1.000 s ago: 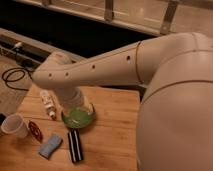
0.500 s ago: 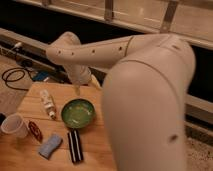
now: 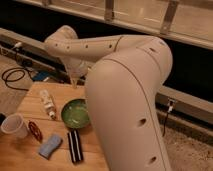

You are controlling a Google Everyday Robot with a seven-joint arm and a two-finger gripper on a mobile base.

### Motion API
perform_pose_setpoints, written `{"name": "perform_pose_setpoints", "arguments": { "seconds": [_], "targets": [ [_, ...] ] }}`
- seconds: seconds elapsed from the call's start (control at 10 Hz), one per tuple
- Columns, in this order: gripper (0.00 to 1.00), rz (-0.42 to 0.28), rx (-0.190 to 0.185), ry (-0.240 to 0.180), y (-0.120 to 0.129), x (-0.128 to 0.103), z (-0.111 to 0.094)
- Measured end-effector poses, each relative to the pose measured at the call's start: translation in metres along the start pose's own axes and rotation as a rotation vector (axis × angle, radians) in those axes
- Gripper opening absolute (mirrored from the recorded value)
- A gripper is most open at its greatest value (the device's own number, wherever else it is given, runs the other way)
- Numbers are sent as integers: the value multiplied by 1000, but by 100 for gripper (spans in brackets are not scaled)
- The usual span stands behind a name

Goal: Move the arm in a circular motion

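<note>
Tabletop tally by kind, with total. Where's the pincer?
white cup: 1
green bowl: 1
white bottle: 1
blue sponge: 1
red item: 1
black striped item: 1
Total: 6
The pincer hangs from the arm near the table's far edge.

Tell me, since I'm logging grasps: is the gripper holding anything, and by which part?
Nothing appears held. The gripper hangs from the arm over the table's far edge, apart from the bowl, with no object showing at it.
</note>
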Motion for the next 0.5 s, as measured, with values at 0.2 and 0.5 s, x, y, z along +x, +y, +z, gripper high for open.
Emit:
{"name": "perform_pose_setpoints", "arguments": {
  "seconds": [0.2,0.5],
  "targets": [
    [65,-51,-20,1,21,24,-4],
    [65,-86,-48,29,60,90,-9]
  ]
}}
